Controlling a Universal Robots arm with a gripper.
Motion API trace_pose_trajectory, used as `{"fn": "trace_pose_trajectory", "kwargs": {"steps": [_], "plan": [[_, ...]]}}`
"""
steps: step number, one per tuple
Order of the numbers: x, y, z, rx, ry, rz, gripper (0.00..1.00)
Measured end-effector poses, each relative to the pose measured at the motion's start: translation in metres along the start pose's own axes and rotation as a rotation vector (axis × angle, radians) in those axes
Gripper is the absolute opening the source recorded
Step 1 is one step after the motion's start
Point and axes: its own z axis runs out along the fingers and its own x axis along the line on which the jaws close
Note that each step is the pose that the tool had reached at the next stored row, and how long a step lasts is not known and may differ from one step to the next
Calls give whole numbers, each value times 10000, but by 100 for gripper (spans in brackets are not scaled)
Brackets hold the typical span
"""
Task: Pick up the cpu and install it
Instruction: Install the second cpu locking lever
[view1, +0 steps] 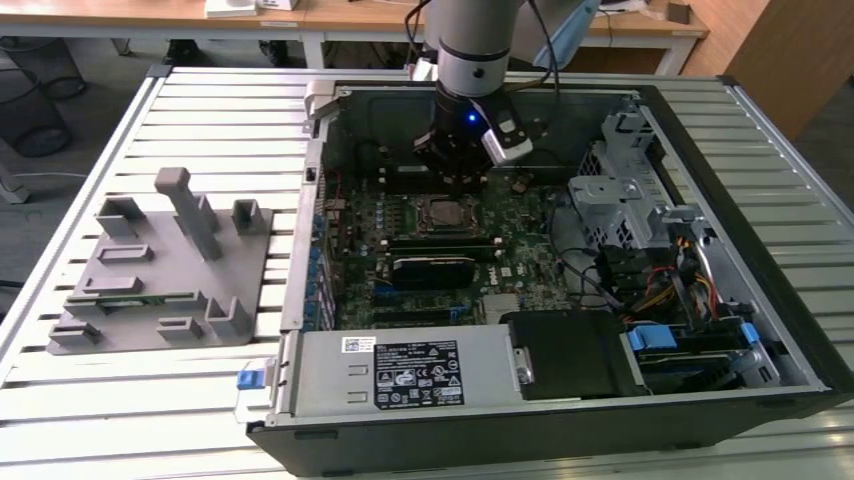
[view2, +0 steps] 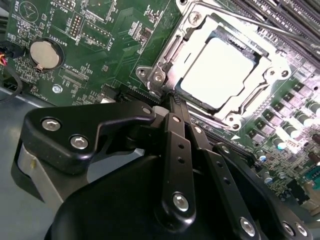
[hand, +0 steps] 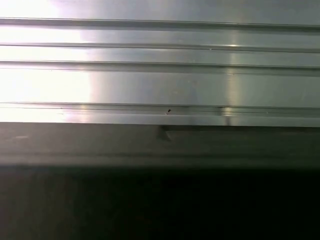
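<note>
The cpu (view2: 220, 72) (thin, stiff, fragile: an edges-only hold) sits in its socket (view2: 165, 65); gripper (view2: 172, 102) fingers pressed together, empty.

My arm (view1: 470, 40) is a smooth light grey cylinder with a black band near its lower end, seen at the top centre of the exterior view. Below the band I see a small blue light, and a white-and-grey block is mounted at the wrist's side. A dark cable runs beside the arm. The gripper (view2: 172, 107) is matte black in the second wrist view: flat link bars and rounded plates joined by silver screw heads, with a grey metal cylinder behind at lower left.
</note>
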Motion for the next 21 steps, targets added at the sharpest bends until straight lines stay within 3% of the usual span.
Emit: {"fn": "trace_pose_trajectory", "kwargs": {"steps": [21], "plan": [[0,-79,0,2,-1,-1,11]]}}
